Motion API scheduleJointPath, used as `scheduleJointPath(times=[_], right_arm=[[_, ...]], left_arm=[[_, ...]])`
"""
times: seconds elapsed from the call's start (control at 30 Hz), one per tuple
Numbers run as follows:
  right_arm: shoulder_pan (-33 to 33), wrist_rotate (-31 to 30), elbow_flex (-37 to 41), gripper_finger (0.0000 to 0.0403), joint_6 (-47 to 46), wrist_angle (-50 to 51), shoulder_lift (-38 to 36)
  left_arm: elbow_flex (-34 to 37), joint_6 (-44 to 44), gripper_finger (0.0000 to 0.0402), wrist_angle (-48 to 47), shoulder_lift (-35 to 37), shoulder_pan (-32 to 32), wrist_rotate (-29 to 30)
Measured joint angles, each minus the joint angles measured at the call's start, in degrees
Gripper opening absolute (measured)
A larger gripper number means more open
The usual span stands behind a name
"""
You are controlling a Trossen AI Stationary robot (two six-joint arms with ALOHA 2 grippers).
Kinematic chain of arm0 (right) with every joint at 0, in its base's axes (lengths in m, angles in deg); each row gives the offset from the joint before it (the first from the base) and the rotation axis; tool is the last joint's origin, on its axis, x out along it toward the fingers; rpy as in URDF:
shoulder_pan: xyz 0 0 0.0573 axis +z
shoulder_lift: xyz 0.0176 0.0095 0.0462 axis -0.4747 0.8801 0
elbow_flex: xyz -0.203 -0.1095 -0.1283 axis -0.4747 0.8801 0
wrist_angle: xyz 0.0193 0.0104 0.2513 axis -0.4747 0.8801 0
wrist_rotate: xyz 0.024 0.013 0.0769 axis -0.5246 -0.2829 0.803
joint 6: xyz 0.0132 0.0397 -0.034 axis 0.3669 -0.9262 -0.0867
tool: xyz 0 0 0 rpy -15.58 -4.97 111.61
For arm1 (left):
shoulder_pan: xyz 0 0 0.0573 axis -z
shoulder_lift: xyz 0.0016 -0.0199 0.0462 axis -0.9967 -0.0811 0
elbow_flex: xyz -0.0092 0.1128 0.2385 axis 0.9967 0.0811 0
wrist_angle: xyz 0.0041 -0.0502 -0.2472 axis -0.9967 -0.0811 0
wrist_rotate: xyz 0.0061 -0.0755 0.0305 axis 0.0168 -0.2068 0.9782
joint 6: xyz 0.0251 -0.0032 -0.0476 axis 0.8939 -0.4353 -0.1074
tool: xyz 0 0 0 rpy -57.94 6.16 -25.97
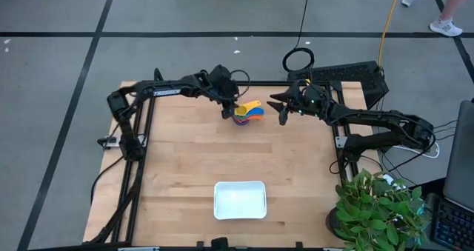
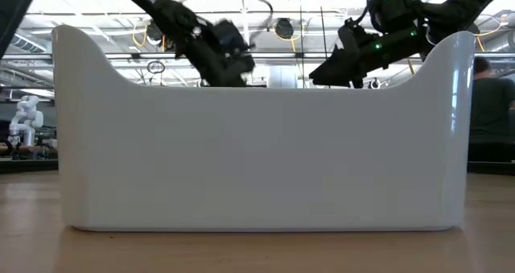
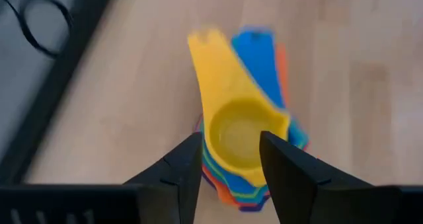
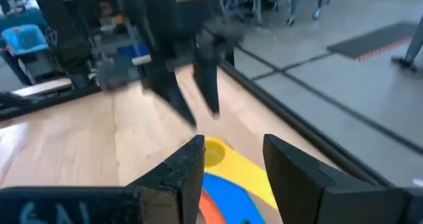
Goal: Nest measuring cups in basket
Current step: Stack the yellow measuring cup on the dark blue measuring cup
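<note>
Left tool: fingers spread apart and empty; it hangs just over the stack of measuring cups at the far side of the tabletop. In the left wrist view the two fingers stand on both sides of the bowls, with the yellow cup on top between them.

Measuring cups: already one inside another, yellow on top, then blue, then orange and darker colours under it. Handles fan out away from the left tool, toward the right tool. I cannot count all seven.

Right tool: also parted and holding nothing, high above the tabletop, to the right of the handle ends of the stack. In the right wrist view the yellow and blue handles lie between its fingers.

Basket: white, well apart from both tools, at the near edge of the tabletop, with nothing visible inside it.

Step, as I judge: take the whole stack and carry it to the basket.

Risk 1: both tools are near the same stack, so they may knock each other or push the stack aside.

Risk 2: if the left tool closes only on the top bowls, the lower cups may stay behind or drop during the long way to the basket.

Risk 3: smooth round plastic may slip and tilt.
</note>
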Motion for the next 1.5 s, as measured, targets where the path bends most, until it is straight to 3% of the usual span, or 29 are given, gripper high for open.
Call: scheduleJointPath(times=[0.37,0.67,0.87,1.13,1.5], right_arm=[[-5.24,2.25,-16.49,0.0154,7.57,21.76,3.48],[-7.42,2.21,-26.99,0.0155,16.47,26.03,19.26],[-8.15,2.18,-33.16,0.0155,22.76,27.11,28.28],[-8.93,2.17,-35.98,0.0155,30.15,29.11,36.72],[-8.45,5.58,-36.00,0.0155,34.36,35.58,37.35]], left_arm=[[4.27,0.43,0.0152,-0.89,20.29,1.17,-1.00],[22.32,-7.71,0.0152,19.50,33.52,5.34,-1.10],[28.63,-10.79,0.0152,27.15,36.36,7.56,-0.99],[29.75,-11.79,0.0152,26.65,36.41,8.84,-0.92],[29.75,-11.62,0.0152,26.26,36.41,9.07,-0.92]])
